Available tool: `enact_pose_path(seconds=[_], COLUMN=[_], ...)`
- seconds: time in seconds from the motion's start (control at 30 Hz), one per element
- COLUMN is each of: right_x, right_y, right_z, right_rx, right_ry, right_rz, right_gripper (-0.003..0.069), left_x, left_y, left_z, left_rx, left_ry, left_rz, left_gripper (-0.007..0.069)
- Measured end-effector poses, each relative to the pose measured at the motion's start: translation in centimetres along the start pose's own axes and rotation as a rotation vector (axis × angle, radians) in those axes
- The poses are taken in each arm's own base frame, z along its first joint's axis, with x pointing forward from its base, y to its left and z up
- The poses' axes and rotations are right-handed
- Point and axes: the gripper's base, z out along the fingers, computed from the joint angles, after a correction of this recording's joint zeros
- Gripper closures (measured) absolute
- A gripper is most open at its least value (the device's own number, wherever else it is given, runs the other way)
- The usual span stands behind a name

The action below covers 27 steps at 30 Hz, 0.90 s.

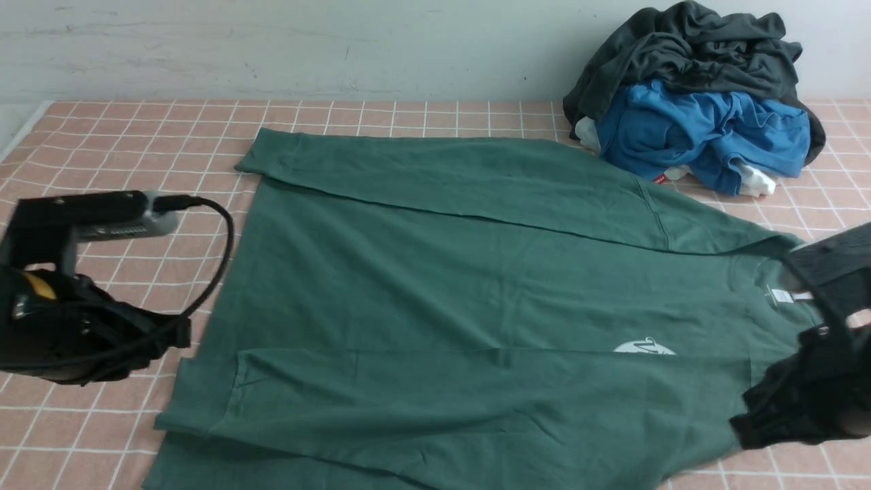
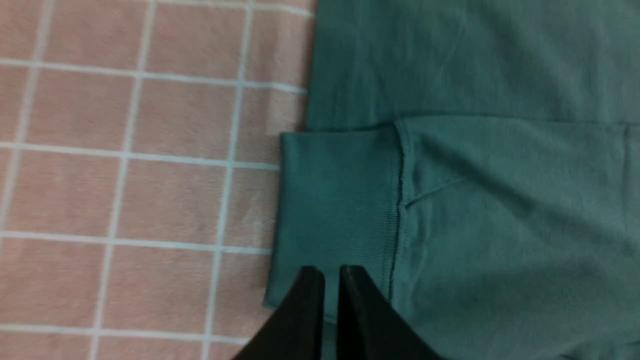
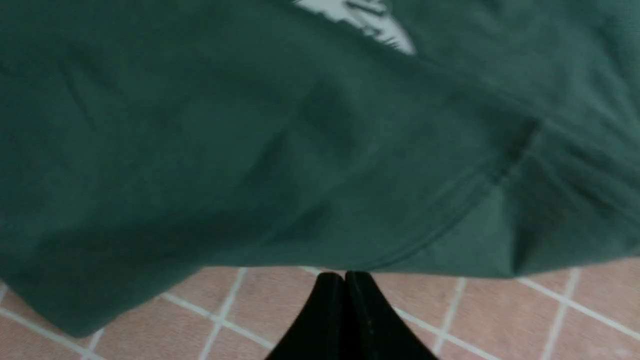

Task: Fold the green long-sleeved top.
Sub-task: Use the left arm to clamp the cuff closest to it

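Now left gripper (image 2: 332,271) barely parted over cuff (image 2: 340,210) of green top (image 1: 476,286); right gripper (image 3: 345,275) closed.

A soft pink cloth with thin white lines that make squares (image 1: 102,129) covers the table. Behind its far edge stands a plain pale grey wall (image 1: 272,47) with a few small scuffs and faint streaks. At the far left corner a whitish strip (image 1: 15,119) shows beside the cloth. The light is soft and even.
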Motion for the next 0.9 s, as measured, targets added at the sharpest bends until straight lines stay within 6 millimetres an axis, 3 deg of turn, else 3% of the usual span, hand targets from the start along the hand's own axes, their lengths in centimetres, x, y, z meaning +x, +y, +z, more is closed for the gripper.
enact_pose_path(seconds=[0.1, 0.2, 0.37, 0.47, 0.57, 0.73, 0.9], right_x=[-0.4, -0.9, -1.5, -1.5, -1.5, -1.5, -1.5], right_y=[0.6, 0.9, 0.9, 0.9, 1.0, 1.0, 0.9], right_z=[0.9, 1.1, 0.8, 0.8, 0.8, 0.8, 0.8], right_rx=[-0.046, -0.082, -0.089, -0.088, -0.089, -0.089, -0.088], right_ry=[0.004, -0.012, -0.036, -0.037, -0.038, -0.040, -0.043], right_rz=[-0.018, -0.034, -0.049, -0.055, -0.055, -0.055, -0.055], right_gripper=[0.0669, 0.0669, 0.0669, 0.0669, 0.0669, 0.0669, 0.0669], left_x=[-1.0, -2.5, -3.3, -3.1, -3.2, -3.3, -3.6], left_y=[-0.1, 0.0, 0.4, 0.6, 0.8, 0.2, -0.3], left_z=[2.1, 5.0, 8.1, 9.6, 10.3, 9.9, 8.6], left_rx=[0.009, -0.006, -0.041, -0.063, -0.075, -0.072, -0.077], left_ry=[0.049, 0.104, 0.164, 0.202, 0.216, 0.205, 0.163], left_rz=[0.002, 0.028, 0.018, -0.011, -0.045, -0.034, 0.017], left_gripper=[0.0498, 0.0344, 0.0267, 0.0275, 0.0347, 0.0554, 0.0587])
